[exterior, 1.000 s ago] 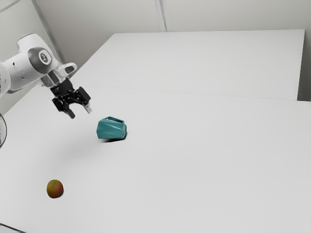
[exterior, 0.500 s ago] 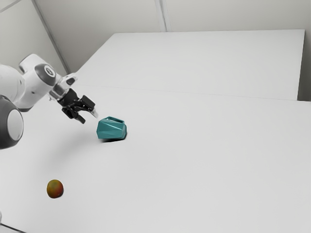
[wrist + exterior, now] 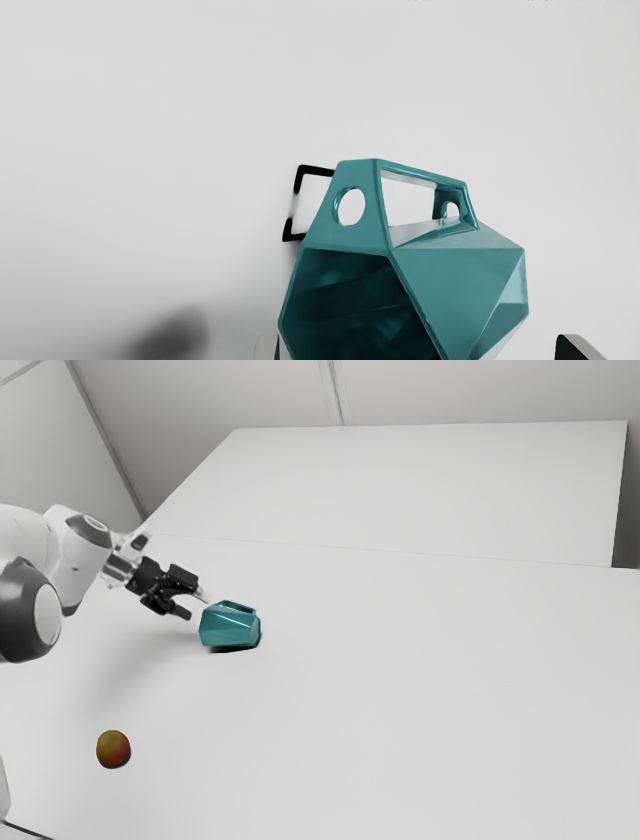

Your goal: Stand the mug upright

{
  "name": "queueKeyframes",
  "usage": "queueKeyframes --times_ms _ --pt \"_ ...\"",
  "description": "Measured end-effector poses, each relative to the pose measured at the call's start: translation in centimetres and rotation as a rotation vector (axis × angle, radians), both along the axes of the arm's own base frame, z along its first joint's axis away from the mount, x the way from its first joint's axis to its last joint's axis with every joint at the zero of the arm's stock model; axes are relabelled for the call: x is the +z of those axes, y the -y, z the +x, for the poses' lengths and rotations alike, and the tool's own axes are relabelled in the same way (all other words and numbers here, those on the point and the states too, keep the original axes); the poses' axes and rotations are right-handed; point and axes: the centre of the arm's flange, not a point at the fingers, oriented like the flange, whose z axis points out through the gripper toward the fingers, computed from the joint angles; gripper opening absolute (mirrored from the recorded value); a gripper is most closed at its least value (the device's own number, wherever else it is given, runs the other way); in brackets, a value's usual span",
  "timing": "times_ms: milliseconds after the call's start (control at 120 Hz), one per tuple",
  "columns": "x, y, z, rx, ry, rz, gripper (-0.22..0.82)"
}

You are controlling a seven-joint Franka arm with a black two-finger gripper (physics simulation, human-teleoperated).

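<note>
So the worktop (image 3: pixel 420 690) is plain white and pretty huge, with pale grey walls (image 3: pixel 450 390) behind it and a thin seam running across its far part. The mug (image 3: pixel 228 628) is lying on its side on there, nearer the exterior view's left than its right. It's teal and all flat facets, handle (image 3: pixel 422 175) sticking up, with a dark open mouth (image 3: pixel 350 300) facing the claw (image 3: pixel 197 606). The handle has a round hole in the end closest to the mouth, and there's another hole at its far end.

The arm (image 3: pixel 78 555) comes in from the exterior view's left, with the claw tilted down right beside the mouth end. The claw is wide, nothing gripped. In the wrist view the mug shows between the two fingers (image 3: pixel 575 350), way closer to one than the other; can't tell if that one touches it.

There's also a roundish reddish-green fruit (image 3: pixel 113 749) on the worktop, well apart from the mug.
</note>
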Motion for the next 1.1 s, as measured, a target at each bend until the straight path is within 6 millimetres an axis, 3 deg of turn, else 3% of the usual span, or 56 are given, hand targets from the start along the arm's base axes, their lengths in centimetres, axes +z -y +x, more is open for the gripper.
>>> queueKeyframes --times_ms 283,1100 --pt "-3.0 -0.3 -0.3 0.002 0.014 -0.097 0.60" --pt "-4.8 2.3 -0.5 0.001 0.077 -0.280 0.59"
